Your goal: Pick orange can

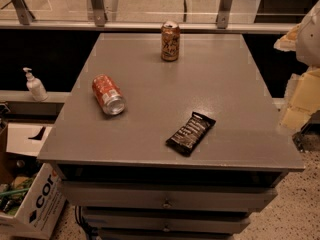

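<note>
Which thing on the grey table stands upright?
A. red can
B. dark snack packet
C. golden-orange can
C: the orange can stands upright at the far edge; the red can lies on its side, the packet flat. The gripper is at the right, off the table.

Upright can (170, 41) rear, tipped can (108, 94) left, bar (190, 133) front; hand (301, 101) — right edge

Orange can (170, 41): amber-gold body, pale criss-cross markings, silver top rim. Second can (108, 94): orange-red, white lettering, silver end. Snack wrapper (190, 133): black, white print. Counter (215, 84): plain matte grey. Gripper (297, 106): pale cream-yellow, at right edge of view, beside counter. Pump bottle (35, 85): white. Cardboard box (37, 206): white, black lettering. Floor (300, 209): speckled beige.
</note>
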